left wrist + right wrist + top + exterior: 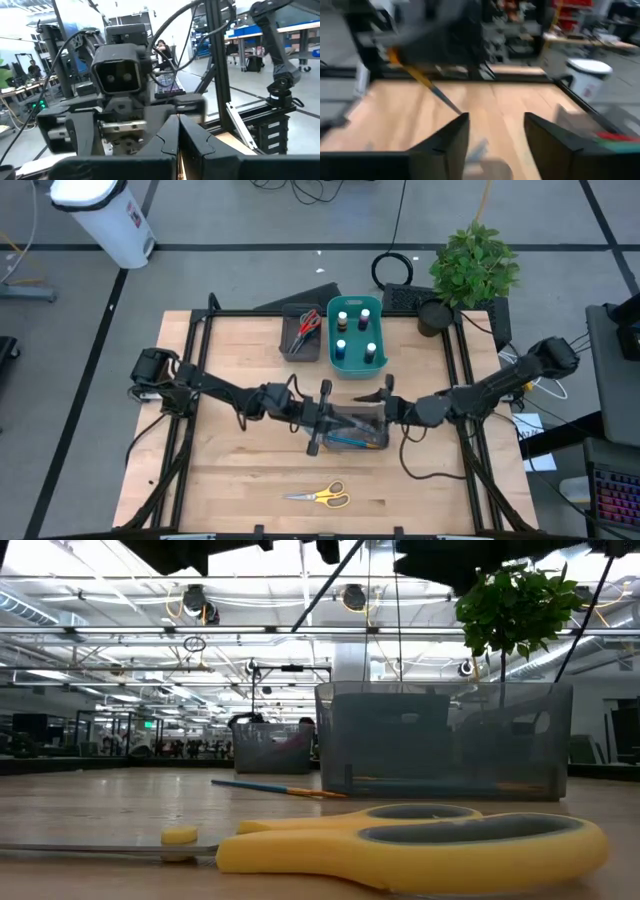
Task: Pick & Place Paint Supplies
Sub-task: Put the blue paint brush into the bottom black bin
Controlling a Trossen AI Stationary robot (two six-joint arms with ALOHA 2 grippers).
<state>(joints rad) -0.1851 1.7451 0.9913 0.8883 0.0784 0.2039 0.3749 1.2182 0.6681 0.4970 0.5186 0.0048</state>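
Here, your two arms meet over the middle of the counter [240, 470], the left gripper [322, 418] and right gripper [385, 405] both at a dark grey tray [352, 430] where thin brushes [355, 440] lie. The left jaws look drawn together in the left wrist view, though whether they pinch anything you cannot tell; the right jaws stand apart and empty, with an orange-handled brush [422, 82] slanting in the air beyond them. A brush should be very light, stiff and slick, apt to roll or pivot, so take it near mid-handle, across its length. The yellow scissors [322, 496] lie flat and alone at the near edge, well apart from the tray; they are hard and heavier at the handles, and a hold where blades meet handles should tilt least. The small paint bottles [353, 332] stand upright in the teal bin [332, 350] at the far side, with more scissors [306, 326] in a second grey tray [290, 345] just left of it. The counter is bare pale wood inside a black frame; beyond it are a potted plant [475, 265], a grey floor and a busy workshop.
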